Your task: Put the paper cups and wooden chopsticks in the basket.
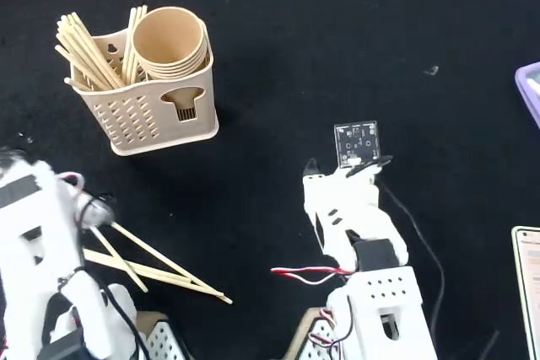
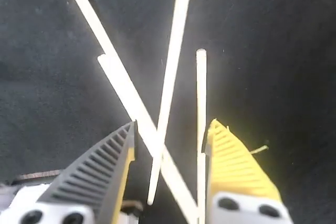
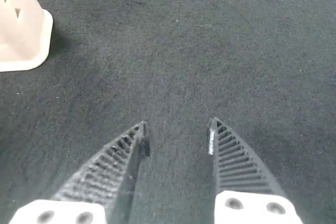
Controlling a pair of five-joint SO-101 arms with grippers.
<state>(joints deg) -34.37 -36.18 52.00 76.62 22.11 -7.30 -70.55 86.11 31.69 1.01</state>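
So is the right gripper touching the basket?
Apart. The right wrist view shows bare table between the right gripper and the basket.

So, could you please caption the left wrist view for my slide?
Open left pincer over loose chopsticks crossed on the black table.

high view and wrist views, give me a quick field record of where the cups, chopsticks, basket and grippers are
basket: upright on the black table
paper cups: stacked, inside the basket
chopsticks in basket: bundle standing beside the cups
loose chopsticks: lying crossed on the table
left gripper: open, loose chopsticks between its jaws
right gripper: open, above bare table
left to do: loose chopsticks into the basket
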